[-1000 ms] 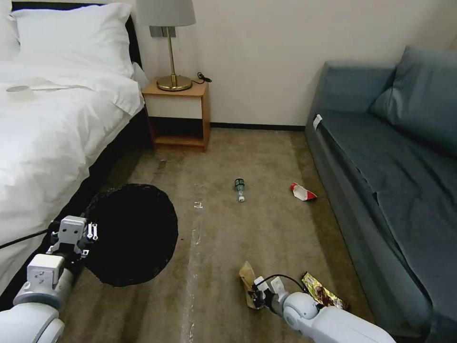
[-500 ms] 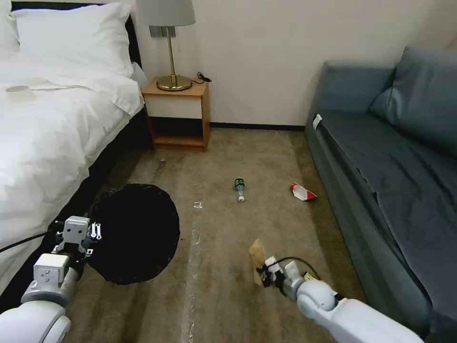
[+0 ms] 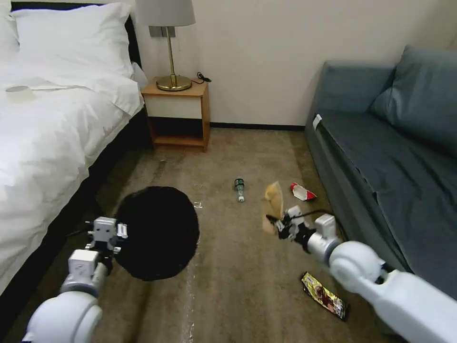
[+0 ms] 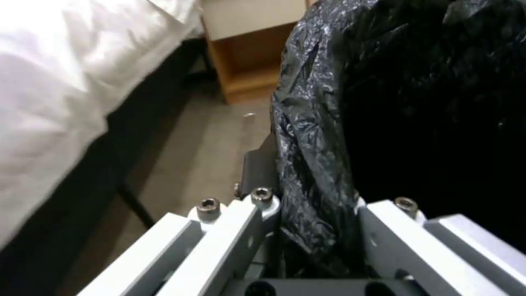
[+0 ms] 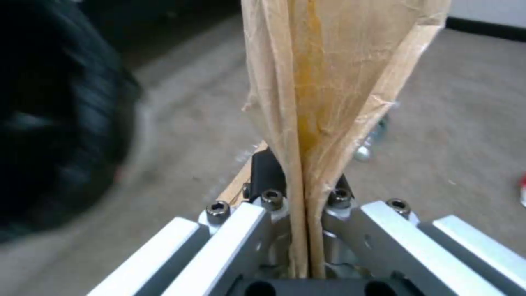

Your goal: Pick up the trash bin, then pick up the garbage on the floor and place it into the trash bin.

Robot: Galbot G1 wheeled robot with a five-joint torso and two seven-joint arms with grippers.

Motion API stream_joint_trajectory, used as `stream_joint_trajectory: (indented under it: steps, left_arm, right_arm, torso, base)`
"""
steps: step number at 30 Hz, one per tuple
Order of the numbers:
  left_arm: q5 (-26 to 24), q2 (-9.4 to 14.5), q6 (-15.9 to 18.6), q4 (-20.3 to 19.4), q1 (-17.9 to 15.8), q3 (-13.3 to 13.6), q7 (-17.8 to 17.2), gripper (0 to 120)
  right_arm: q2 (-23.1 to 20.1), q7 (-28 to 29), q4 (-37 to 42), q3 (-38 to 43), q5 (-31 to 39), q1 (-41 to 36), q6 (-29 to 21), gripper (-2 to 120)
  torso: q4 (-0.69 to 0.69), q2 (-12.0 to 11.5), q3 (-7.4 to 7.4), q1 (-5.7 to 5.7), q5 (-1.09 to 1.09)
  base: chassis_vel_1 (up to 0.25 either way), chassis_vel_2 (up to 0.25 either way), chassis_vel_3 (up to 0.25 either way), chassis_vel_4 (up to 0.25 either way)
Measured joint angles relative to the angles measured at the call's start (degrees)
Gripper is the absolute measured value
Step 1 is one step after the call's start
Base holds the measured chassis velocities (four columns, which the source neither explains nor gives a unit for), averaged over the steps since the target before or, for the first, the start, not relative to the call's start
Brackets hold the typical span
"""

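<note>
My left gripper (image 3: 108, 237) is shut on the rim of the trash bin (image 3: 159, 231), whose crinkly black bag (image 4: 312, 135) is pinched between the fingers in the left wrist view. The bin hangs above the carpet, mouth facing up. My right gripper (image 3: 281, 225) is shut on a piece of garbage, the brown paper bag (image 3: 273, 202), held upright in the air to the right of the bin; the bag (image 5: 323, 82) stands between the fingers in the right wrist view. On the floor lie a small bottle (image 3: 239, 189), a red-and-white wrapper (image 3: 303, 192) and a dark snack wrapper (image 3: 324, 295).
A white bed (image 3: 43, 128) runs along the left. A wooden nightstand (image 3: 178, 116) with a lamp (image 3: 169, 43) stands against the far wall. A blue-grey sofa (image 3: 395, 162) lines the right side. Carpet (image 3: 238, 286) lies open between bin and sofa.
My right gripper has lifted the brown paper bag off the floor and carried it up and away. My left gripper has moved the bin to the right.
</note>
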Motion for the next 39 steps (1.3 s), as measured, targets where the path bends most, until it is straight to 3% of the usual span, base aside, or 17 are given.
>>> stream_joint_trajectory:
  steps: [6, 9, 14, 23, 34, 39]
  left_arm:
    - [0.07, -1.05, -0.49, 1.92, -2.11, 2.61, -0.03, 4]
    - [-0.44, -1.41, -1.54, 3.13, -3.31, 3.49, 0.53, 4]
    - [-1.16, -1.43, -1.87, 4.37, -4.72, 3.57, 0.68, 4]
    - [-2.51, -1.7, -2.21, 7.72, -8.88, 4.33, 0.7, 4]
    - [-4.84, -2.32, -2.65, 8.98, -9.74, 4.24, -0.15, 4]
    - [-5.14, -2.46, -2.66, 8.98, -9.74, 3.82, -0.25, 4]
  right_arm:
    - [2.26, 2.23, 2.15, -5.5, 4.29, 7.56, -1.35, 0]
    - [7.14, 3.5, -0.22, -12.45, 6.59, 15.0, -1.24, 0]
    - [10.67, 3.68, -3.19, -16.97, 7.28, 18.95, -0.73, 0]
    - [16.59, 3.88, -8.58, -24.46, 8.15, 23.37, 0.21, 0]
    - [24.42, 8.11, -13.15, -29.86, 8.64, 26.08, 1.84, 0]
    - [25.61, 9.81, -13.02, -30.63, 8.17, 25.89, 2.48, 0]
  torso:
    - [0.01, 0.0, 0.0, 0.0, 0.01]
    - [0.03, 0.0, 0.01, 0.0, 0.01]
    - [0.03, 0.0, 0.01, 0.0, 0.0]
    - [0.01, 0.0, 0.0, 0.0, -0.01]
    - [0.02, 0.0, 0.0, 0.0, 0.0]
    - [0.02, 0.0, 0.0, 0.0, 0.0]
  base:
    - [0.0, 0.0, 0.0, 0.0]
    - [0.0, 0.0, 0.0, 0.0]
    - [0.0, 0.0, 0.0, 0.0]
    - [0.0, 0.0, 0.0, 0.0]
    - [0.0, 0.0, 0.0, 0.0]
    - [0.0, 0.0, 0.0, 0.0]
